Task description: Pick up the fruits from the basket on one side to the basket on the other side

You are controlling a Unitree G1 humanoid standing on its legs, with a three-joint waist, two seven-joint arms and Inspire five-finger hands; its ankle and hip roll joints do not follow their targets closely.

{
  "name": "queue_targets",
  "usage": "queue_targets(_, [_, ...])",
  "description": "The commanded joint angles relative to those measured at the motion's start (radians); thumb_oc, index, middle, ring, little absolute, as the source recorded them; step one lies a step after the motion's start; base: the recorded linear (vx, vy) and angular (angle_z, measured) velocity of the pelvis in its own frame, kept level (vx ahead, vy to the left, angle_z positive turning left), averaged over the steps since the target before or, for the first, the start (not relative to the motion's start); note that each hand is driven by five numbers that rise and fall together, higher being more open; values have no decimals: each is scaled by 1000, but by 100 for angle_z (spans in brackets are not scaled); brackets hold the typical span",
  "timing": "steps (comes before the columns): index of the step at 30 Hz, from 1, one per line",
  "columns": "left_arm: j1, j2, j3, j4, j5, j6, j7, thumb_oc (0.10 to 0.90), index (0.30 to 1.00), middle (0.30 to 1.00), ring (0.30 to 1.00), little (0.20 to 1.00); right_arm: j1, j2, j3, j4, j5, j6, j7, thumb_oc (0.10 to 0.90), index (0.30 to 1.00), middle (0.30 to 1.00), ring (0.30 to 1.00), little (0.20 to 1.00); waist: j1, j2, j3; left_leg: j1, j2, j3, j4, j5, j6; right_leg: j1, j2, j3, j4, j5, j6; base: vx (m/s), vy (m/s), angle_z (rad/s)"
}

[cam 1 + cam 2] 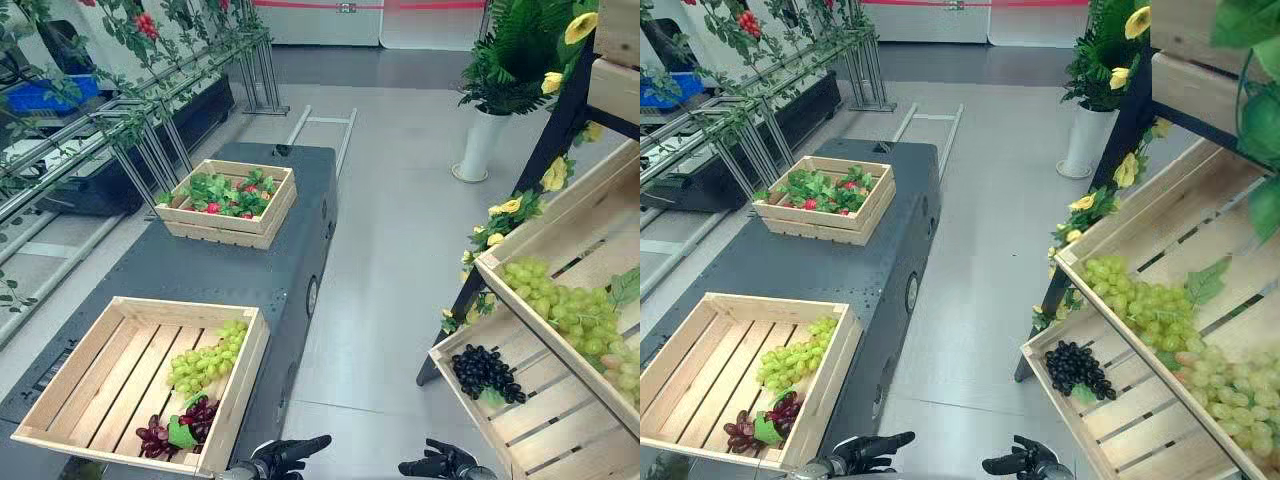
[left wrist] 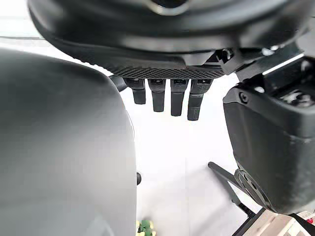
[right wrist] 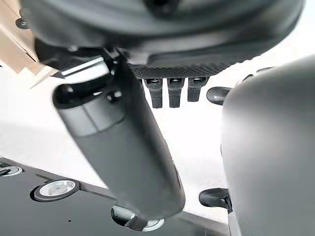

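Down low, at the near edge of the head views, the left robot hand (image 1: 285, 455) and the right robot hand (image 1: 440, 463) hang over the grey floor (image 1: 390, 250), apart from each other. Both are slack and empty. Each wrist view shows a row of straight fingers (image 2: 172, 98) pointing down with nothing between them and the thumb.

- Robot's left: a long dark bench (image 1: 200, 265) carries two slatted wooden baskets.
- Near basket (image 1: 190, 306): a bunch of green grapes (image 1: 205, 362) lies against its right wall. Dark red grapes (image 1: 203, 410) with a green leaf sit in the near right corner. The remaining slats are bare.
- Far basket (image 1: 215, 222): well apart along the bench, packed with leafy greens and small red fruit (image 1: 228, 192). I cannot tell which kind of fruit.
- Robot's right: a tilted wooden shelf with two trays.
- Upper tray (image 1: 580, 225): a heap of pale green grapes (image 1: 560, 305).
- Lower tray (image 1: 560, 420): one bunch of black grapes (image 1: 483, 370) near its upper corner.
- Yellow flowers (image 1: 510, 207) trail down the shelf's dark frame.
- A plant in a white pot (image 1: 478, 145) stands on the floor beyond.
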Motion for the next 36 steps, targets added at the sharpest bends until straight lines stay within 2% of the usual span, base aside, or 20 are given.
queue_targets(1, [-100, -8, -11, 40, -1, -62, -9, 800, 900, 900, 900, 900, -79, 3, 9, 42, 14, -41, 27, 800, 900, 900, 900, 900, 22, -8, 20, 46, -20, 9, 9, -80, 3, -48, -34, -1, 6, 70, -7, -32, 100, 30])
queue_targets(4, [-104, -5, -22, 27, 30, -86, -26, 800, 900, 900, 900, 900, -81, 4, 12, 37, 22, -38, 21, 800, 900, 900, 900, 900, 22, -8, 21, 48, -18, 9, 9, -81, 2, -45, -33, -1, 6, 69, -8, 0, 0, 0])
queue_targets(9, [-120, 25, -77, -80, 74, -149, -111, 800, 900, 900, 900, 900, -76, -11, 22, 17, 11, -21, 25, 800, 900, 900, 900, 900, 12, -6, 26, 56, -14, 22, 9, -81, 2, -41, -31, 5, 6, 68, -6, 0, 0, 0])
queue_targets(10, [-121, 29, -80, -93, 74, -151, -109, 800, 900, 900, 900, 900, -75, -12, 23, 14, 11, -19, 24, 800, 900, 900, 900, 900, 11, -6, 26, 57, -14, 24, 9, -82, 3, -41, -32, 5, 6, 68, -6, 39, 28, -2])
queue_targets(11, [-128, 42, -91, -137, 97, -193, -95, 800, 900, 900, 900, 900, -73, -18, 25, 7, 8, -11, 24, 800, 900, 900, 900, 900, 9, -3, 27, 60, -13, 28, 9, -83, 4, -39, -32, 6, 6, 69, -6, 37, 27, -2])
queue_targets(12, [-133, 56, -99, -169, 91, -205, -81, 800, 900, 900, 900, 900, -72, -23, 24, 0, 5, -7, 25, 800, 900, 900, 900, 900, 7, -1, 27, 60, -13, 27, 9, -82, 4, -38, -33, 7, 6, 69, -6, 40, 32, -3])
queue_targets(17, [-143, 127, -79, -333, 106, -232, 22, 800, 900, 900, 900, 900, -52, -40, 15, -17, 0, -9, 25, 800, 900, 900, 900, 900, 9, 4, 22, 60, -16, 22, 9, -84, 4, -35, -34, 4, 6, 66, -5, 28, 23, -4])
queue_targets(18, [-144, 159, -64, -408, 103, -218, 60, 800, 900, 900, 900, 900, -42, -50, 12, -32, 1, -3, 22, 800, 900, 900, 900, 900, 12, 6, 22, 59, -16, 20, 9, -84, 4, -33, -34, 0, 6, 64, -6, 32, 25, -3])
queue_targets(19, [-143, 163, -61, -417, 105, -219, 71, 800, 900, 900, 900, 900, -40, -52, 11, -34, 0, -2, 22, 800, 900, 900, 900, 900, 13, 6, 22, 59, -16, 20, 9, -84, 4, -33, -34, -1, 6, 64, -7, 34, 26, -1])
queue_targets(23, [-151, 252, -10, -536, 232, -220, 181, 800, 900, 900, 900, 900, -12, -68, -5, -43, -18, -10, 34, 800, 900, 900, 900, 900, 21, 7, 21, 55, -17, 12, 9, -83, 6, -31, -34, -10, 6, 63, -9, 35, 23, 1])
queue_targets(27, [-153, 370, 108, -637, 326, -161, 261, 800, 900, 900, 900, 900, 33, -83, -20, -62, -20, -32, 32, 800, 900, 900, 900, 900, 34, 4, 23, 43, -23, -4, 9, -82, 8, -30, -31, -29, 7, 56, -15, 39, 25, 5])
queue_targets(29, [-139, 413, 142, -653, 403, -144, 310, 800, 900, 900, 900, 900, 51, -83, -38, -67, -12, -44, 29, 800, 900, 900, 900, 900, 40, 1, 25, 39, -25, -14, 9, -80, 8, -27, -28, -36, 11, 53, -17, 69, 20, 11])
queue_targets(33, [-101, 455, 205, -669, 459, -119, 402, 800, 900, 900, 900, 900, 76, -86, -52, -82, 0, -61, 23, 800, 900, 900, 900, 900, 49, -1, 32, 29, -30, -27, 9, -76, 7, -32, -27, -45, 15, 49, -19, 41, 31, 11])
queue_targets(36, [-66, 484, 275, -621, 532, -90, 522, 800, 900, 900, 900, 900, 103, -93, -61, -92, -25, -82, 25, 800, 900, 900, 900, 900, 60, -2, 48, 17, -38, -37, 9, -77, 9, -47, -26, -55, 30, 38, -23, 48, 60, 10])
